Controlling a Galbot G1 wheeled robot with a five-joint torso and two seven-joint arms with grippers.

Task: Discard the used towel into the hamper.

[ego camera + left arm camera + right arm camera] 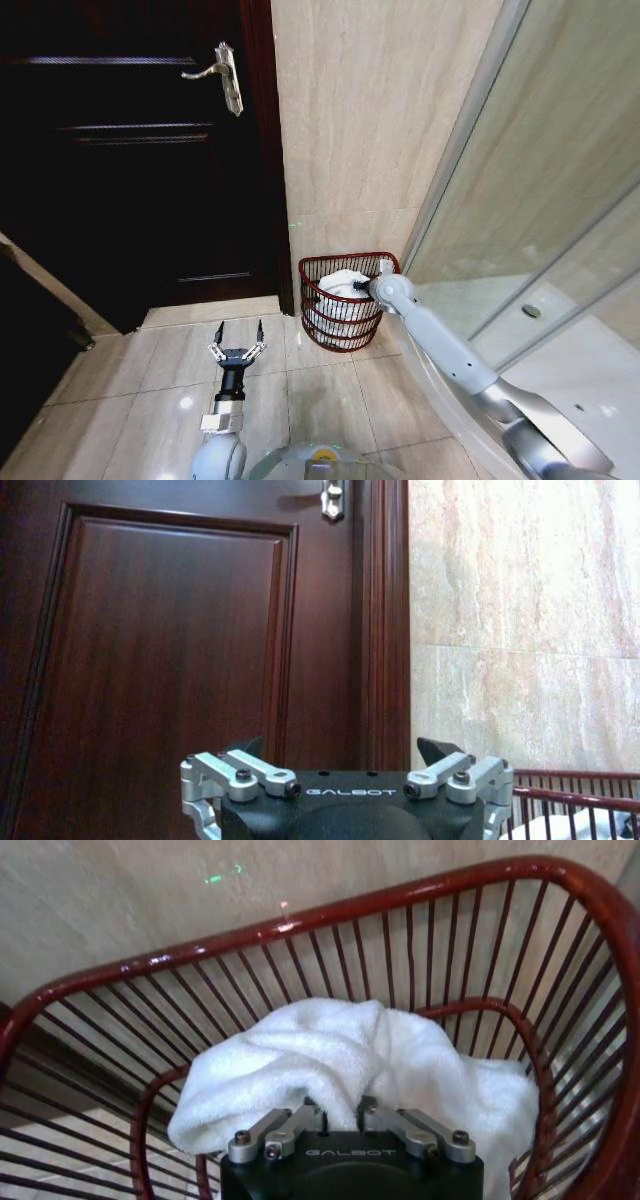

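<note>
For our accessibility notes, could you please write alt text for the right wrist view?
The right gripper is closed on a white towel inside the dark red wire hamper, which stands against a beige tiled wall.

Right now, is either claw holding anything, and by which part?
The right claw is shut on a fold of the white towel, inside the basket. The left claw is open and holds nothing.

Hamper point(345, 305): dark red-brown, open ribs. Towel point(330, 1057): plain white. Door point(130, 150): dark brown wood, silver handle point(222, 75). Wall point(370, 110): beige, faint streaks. Floor point(150, 380): beige tile. Both grippers: black body, silver links.
</note>
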